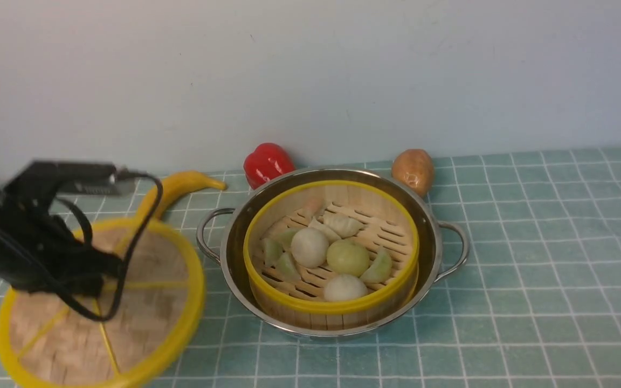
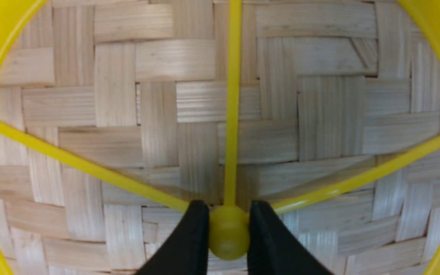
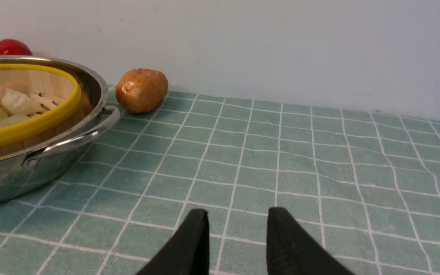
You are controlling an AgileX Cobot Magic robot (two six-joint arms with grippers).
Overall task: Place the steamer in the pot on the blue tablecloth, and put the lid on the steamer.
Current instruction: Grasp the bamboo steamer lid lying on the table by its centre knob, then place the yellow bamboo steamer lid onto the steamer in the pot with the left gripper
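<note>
The steamer point(image 1: 332, 308), a yellow-rimmed bamboo basket holding buns and dumplings, sits inside the shiny pot point(image 1: 430, 229) on the blue tablecloth point(image 1: 531, 269). Left of the pot is the lid point(image 1: 149, 302), a woven disc with yellow rim and spokes, tilted toward the camera and slightly blurred. My left gripper point(image 1: 95, 285) is over the lid's middle. In the left wrist view this gripper point(image 2: 228, 225) is shut on the lid's yellow centre knob point(image 2: 228, 236). My right gripper point(image 3: 237, 225) hovers open over bare cloth to the right of the pot point(image 3: 52, 152), nothing between its fingers; it is out of the front view.
A red pepper point(image 1: 267, 161) and a brown potato point(image 1: 413, 170) lie behind the pot against the wall. A yellow banana point(image 1: 181, 186) lies behind the lid. The left arm's cable point(image 1: 143, 215) loops over the lid.
</note>
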